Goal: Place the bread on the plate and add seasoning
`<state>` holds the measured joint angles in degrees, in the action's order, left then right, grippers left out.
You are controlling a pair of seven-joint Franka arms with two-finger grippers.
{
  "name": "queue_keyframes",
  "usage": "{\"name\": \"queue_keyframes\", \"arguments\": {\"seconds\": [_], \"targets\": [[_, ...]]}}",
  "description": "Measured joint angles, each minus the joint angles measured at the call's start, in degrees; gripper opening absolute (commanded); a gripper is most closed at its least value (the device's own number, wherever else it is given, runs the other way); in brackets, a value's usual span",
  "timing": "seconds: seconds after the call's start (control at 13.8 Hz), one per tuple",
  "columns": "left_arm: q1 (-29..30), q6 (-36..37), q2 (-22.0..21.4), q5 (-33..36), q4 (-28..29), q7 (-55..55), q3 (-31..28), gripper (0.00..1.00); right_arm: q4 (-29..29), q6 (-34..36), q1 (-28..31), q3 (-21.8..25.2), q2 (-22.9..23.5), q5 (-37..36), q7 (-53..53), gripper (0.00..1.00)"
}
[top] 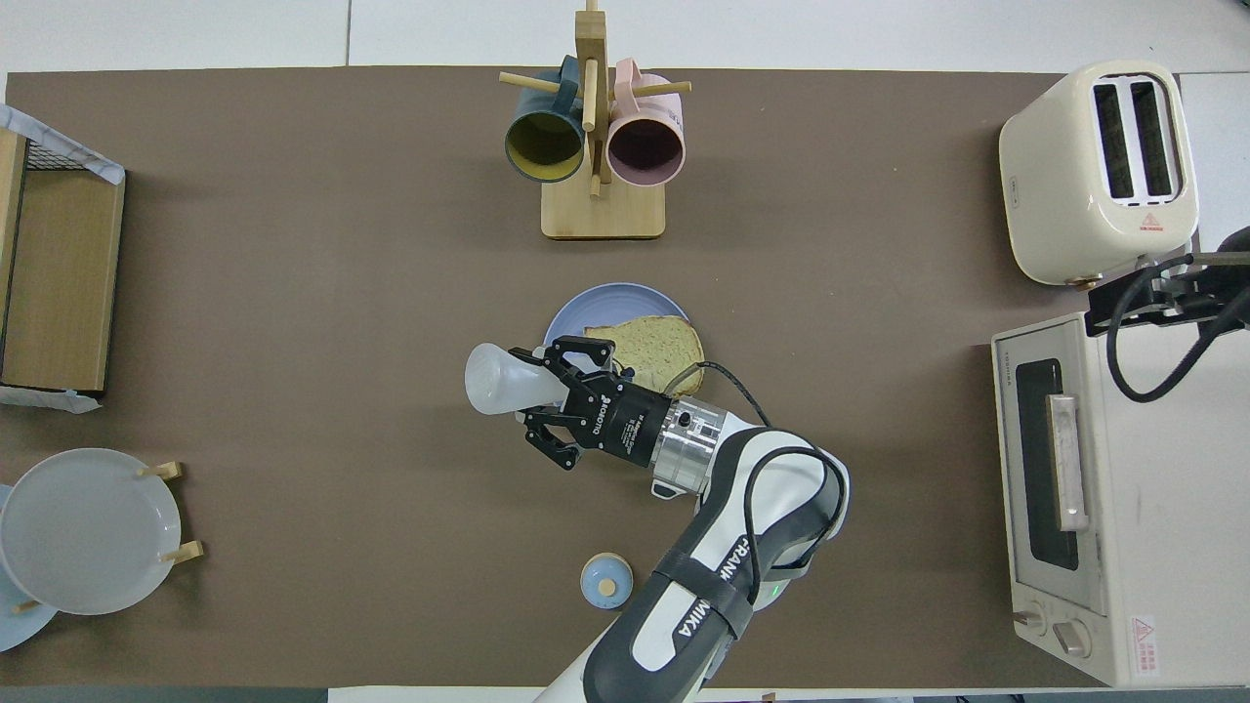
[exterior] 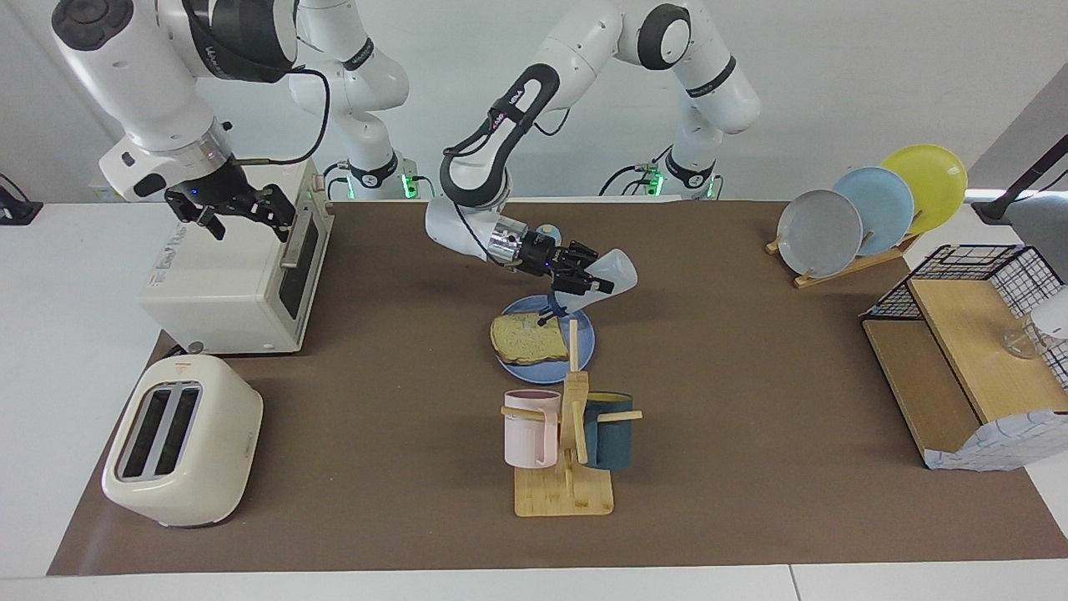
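The bread (exterior: 527,338) lies on the medium-blue plate (exterior: 586,349) in the middle of the table, and both show in the overhead view (bread (top: 649,347), plate (top: 586,305)). My left gripper (exterior: 584,284) is shut on the seasoning bottle (exterior: 607,274) and holds it tilted, dark cap (exterior: 551,312) down, over the plate's edge nearer the robots. In the overhead view the left gripper (top: 552,391) holds the bottle (top: 496,379) beside the bread. My right gripper (exterior: 242,213) waits open above the toaster oven (exterior: 242,267).
A small blue-and-tan bell (top: 605,580) stands nearer the robots than the plate. A mug tree (exterior: 567,451) with two mugs stands farther out. A toaster (exterior: 179,438) is at the right arm's end. A plate rack (exterior: 868,213) and a wire shelf (exterior: 976,342) are at the left arm's end.
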<state>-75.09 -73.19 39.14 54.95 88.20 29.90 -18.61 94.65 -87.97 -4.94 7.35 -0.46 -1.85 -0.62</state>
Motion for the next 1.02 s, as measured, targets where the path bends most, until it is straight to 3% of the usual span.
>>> {"name": "queue_keyframes", "arguments": {"seconds": [0.58,1.02], "targets": [[8.1,-2.8,0.1,1.8,0.3,0.2,-0.6,0.0,0.0,0.0,0.0,0.0,0.0,0.0,0.0,1.0],[3.2,-2.5,0.1,0.2,0.3,0.2,0.1,0.0,-0.1,-0.2,-0.2,-0.3,0.0,0.0,0.0,1.0]]}}
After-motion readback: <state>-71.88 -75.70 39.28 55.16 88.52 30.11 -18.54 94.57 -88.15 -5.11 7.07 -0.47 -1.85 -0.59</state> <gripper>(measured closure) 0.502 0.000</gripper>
